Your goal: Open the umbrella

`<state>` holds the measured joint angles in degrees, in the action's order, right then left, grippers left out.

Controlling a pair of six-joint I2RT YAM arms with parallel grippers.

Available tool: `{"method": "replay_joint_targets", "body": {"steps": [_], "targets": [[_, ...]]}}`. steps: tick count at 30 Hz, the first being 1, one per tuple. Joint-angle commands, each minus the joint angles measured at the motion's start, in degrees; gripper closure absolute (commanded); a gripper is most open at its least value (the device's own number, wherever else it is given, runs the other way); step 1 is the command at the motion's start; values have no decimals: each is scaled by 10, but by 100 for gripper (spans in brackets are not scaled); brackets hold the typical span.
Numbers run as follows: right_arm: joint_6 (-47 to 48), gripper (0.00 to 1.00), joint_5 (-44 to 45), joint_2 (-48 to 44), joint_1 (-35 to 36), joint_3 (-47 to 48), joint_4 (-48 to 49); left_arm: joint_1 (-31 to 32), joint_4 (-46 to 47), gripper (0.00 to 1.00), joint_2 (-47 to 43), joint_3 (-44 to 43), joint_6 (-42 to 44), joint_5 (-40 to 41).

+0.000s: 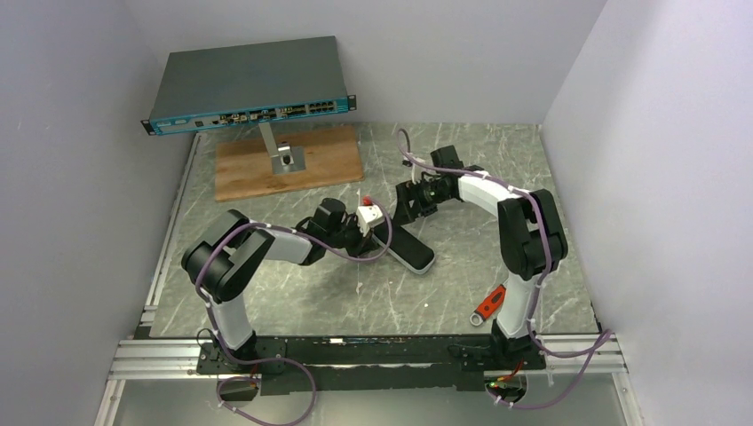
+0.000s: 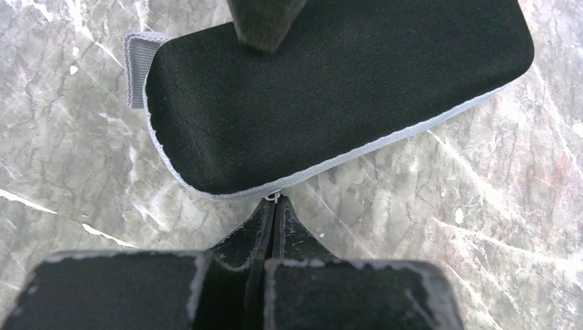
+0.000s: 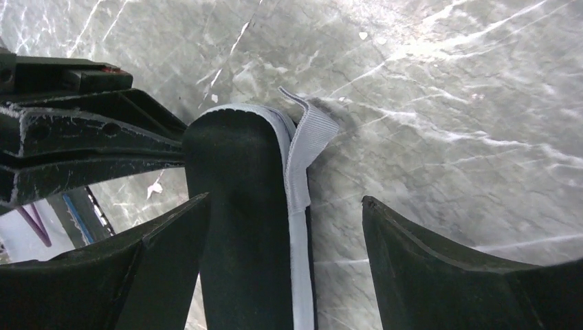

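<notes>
No umbrella shows in any view. A flat black pouch (image 1: 410,250) with grey edging lies on the marble table; its grey fabric loop (image 3: 311,134) sticks out at one end. My left gripper (image 2: 275,201) is shut, and its tips pinch a small metal zip pull (image 2: 273,196) on the pouch's (image 2: 330,89) grey seam. My right gripper (image 3: 285,199) stands open astride that end of the pouch (image 3: 240,227). Its left finger is close beside the black cloth and its right finger stands well clear. From above, both grippers meet at the pouch's far end, the left (image 1: 375,227) and the right (image 1: 410,202).
A network switch (image 1: 249,84) on a metal stand rests on a wooden board (image 1: 328,164) at the back left. An orange-red tool (image 1: 489,304) lies by the right arm's base. White walls close in the table on three sides.
</notes>
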<state>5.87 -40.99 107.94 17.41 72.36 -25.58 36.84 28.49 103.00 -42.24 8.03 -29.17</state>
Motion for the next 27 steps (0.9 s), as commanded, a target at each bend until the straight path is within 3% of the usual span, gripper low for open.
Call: {"method": "replay_joint_targets", "body": {"steps": [1,6,10,17,27], "targets": [[-56,18,20,-4,28,8,41,0,8,100,9,-23,13,-21],[-66,18,50,-7,51,-17,59,0,10,100,15,-32,9,-23],[-82,24,62,4,47,-36,71,5,11,100,14,-30,3,-27],[-122,62,85,0,40,-72,119,46,10,100,-6,2,-14,-18],[-176,77,113,-2,1,-83,164,131,4,100,-43,53,-46,-4]]}}
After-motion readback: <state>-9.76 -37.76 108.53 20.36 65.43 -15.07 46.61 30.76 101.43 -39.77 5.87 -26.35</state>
